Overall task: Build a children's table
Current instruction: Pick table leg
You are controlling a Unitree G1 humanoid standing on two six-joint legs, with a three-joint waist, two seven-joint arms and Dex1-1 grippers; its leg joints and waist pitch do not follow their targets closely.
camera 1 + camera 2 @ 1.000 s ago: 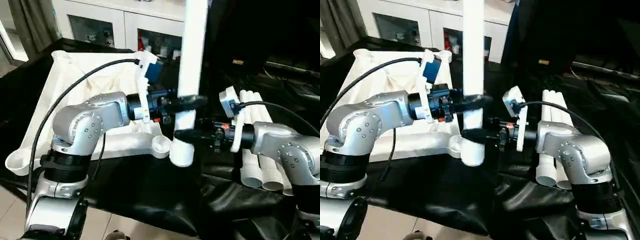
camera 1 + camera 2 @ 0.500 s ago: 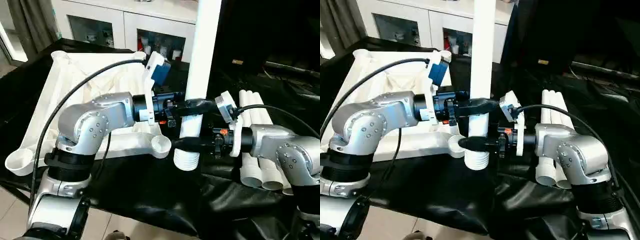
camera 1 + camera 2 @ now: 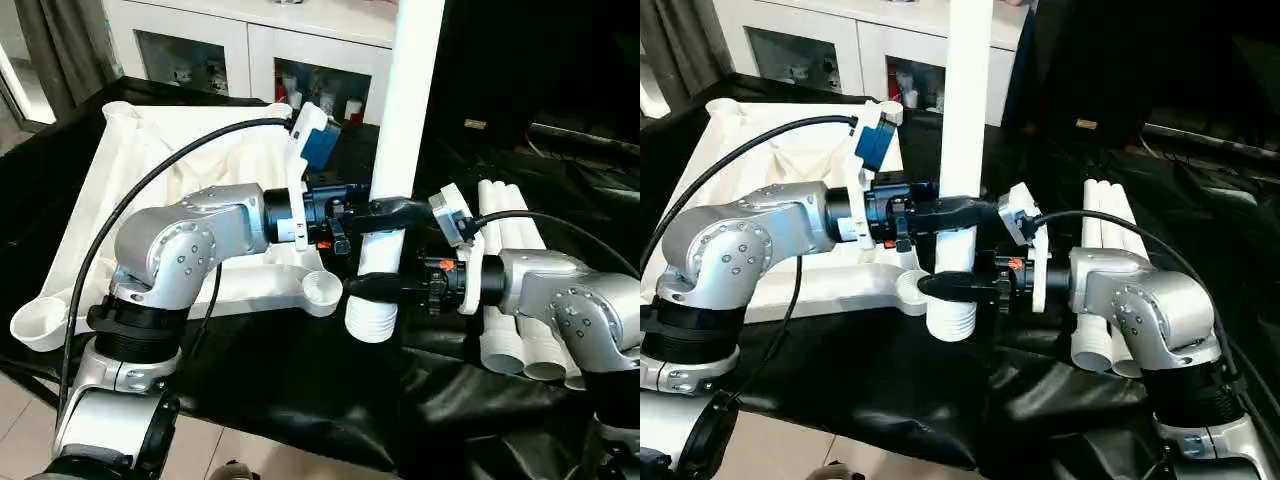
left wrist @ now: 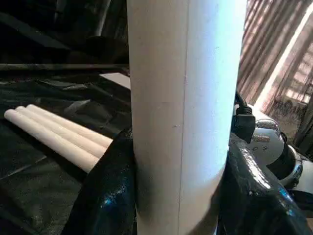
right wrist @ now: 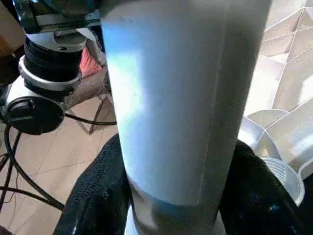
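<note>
Left eye view: both grippers, left (image 3: 385, 207) and right (image 3: 375, 285), squeeze one leg (image 3: 400, 150), held straight up beside the top's (image 3: 150, 170) corner socket (image 3: 322, 291). If the ribbed end misses that socket, the leg could slip or tip.

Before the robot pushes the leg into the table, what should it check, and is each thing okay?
1. Left gripper shut on the leg: ok.
2. Right gripper shut on the leg lower down: ok.
3. Leg upright: ok.
4. Leg's ribbed end over the corner socket: not ok, it hangs beside it.
5. Tabletop lying underside up: ok.
6. Three spare legs lying out of the way: ok.
</note>
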